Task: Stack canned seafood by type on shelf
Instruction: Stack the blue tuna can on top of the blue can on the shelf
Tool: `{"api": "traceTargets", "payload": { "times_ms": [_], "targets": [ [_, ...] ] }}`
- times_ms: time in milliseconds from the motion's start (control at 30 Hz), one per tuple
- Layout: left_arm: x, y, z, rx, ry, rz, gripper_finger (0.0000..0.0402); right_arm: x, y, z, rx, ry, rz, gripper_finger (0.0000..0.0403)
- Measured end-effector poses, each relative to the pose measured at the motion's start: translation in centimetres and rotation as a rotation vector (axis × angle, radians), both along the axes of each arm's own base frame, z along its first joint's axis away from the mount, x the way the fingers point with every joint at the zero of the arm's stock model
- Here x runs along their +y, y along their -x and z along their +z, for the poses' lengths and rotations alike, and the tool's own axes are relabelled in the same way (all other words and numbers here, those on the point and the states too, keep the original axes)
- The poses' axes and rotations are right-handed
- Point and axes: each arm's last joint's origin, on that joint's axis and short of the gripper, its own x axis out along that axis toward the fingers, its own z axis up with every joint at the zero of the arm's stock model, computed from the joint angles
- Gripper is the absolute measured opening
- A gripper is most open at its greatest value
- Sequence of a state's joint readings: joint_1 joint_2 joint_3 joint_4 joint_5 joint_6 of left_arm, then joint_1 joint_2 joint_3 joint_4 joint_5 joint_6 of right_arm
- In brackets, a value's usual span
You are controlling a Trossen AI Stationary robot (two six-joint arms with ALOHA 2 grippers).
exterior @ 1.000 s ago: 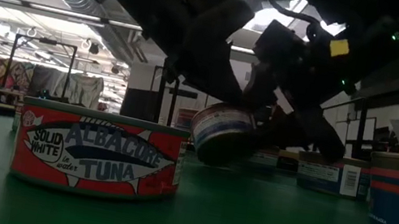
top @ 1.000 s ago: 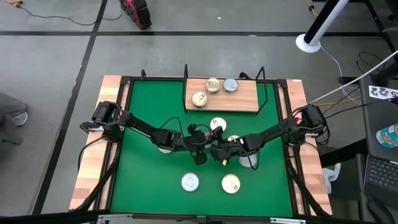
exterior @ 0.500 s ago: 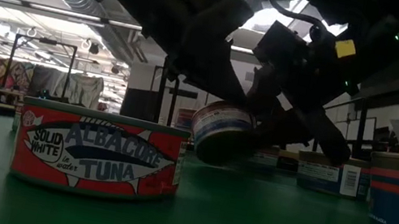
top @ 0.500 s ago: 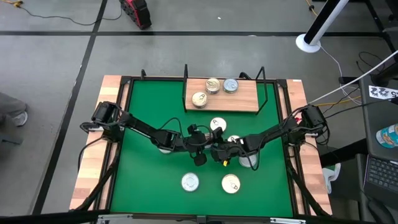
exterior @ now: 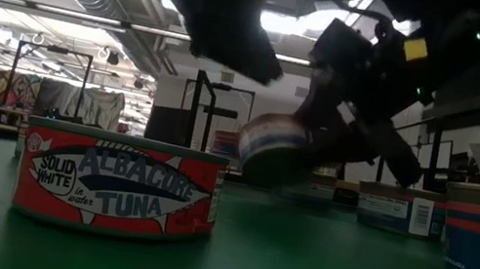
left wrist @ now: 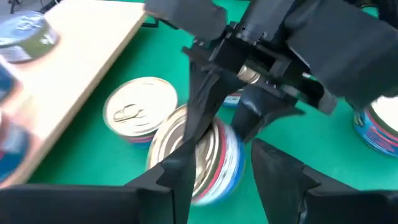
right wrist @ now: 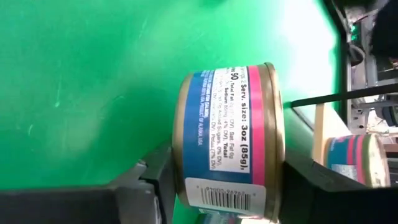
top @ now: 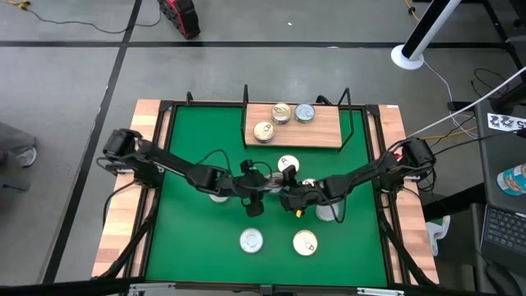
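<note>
Right gripper (right wrist: 221,186): jaws clamped on the flat faces of a blue-and-pink can (right wrist: 227,140), held on edge, clear of the green table (top: 189,238). Left gripper (left wrist: 214,180): jaws parted, drawn back up off that can. Step looks like a mid-air handover, left to right. Next: carry it to the shelf (top: 325,131), where three cans sit, and stack on its matching kind.

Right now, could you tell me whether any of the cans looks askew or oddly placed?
One does: the blue-and-pink can is off the green table, tipped on its edge rather than flat, clamped in the right gripper at mid-table. The left gripper is open just beside it. The other cans lie flat.
</note>
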State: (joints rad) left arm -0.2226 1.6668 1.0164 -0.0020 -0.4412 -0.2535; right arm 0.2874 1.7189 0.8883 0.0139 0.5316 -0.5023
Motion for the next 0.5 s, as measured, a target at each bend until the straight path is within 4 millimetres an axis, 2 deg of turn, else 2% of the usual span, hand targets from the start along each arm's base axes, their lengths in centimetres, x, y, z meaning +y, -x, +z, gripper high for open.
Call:
{"api": "traceTargets", "payload": {
  "times_ms": [200,300,500],
  "targets": [
    [0.7,2.4,3.0,0.021,-0.017,0.013,0.0155,-0.2,0.7,2.2,-0.048,0.003,-0.009,0.0187],
    [1.1,3.3,4.0,0.031,-0.044,0.019,0.0151,-0.5,1.1,3.5,-0.068,0.071,-0.017,0.0186],
    [1.3,3.7,4.5,0.031,-0.070,0.044,0.0145,-2.8,1.5,5.1,-0.068,0.187,-0.086,0.0187]
  ]
}}
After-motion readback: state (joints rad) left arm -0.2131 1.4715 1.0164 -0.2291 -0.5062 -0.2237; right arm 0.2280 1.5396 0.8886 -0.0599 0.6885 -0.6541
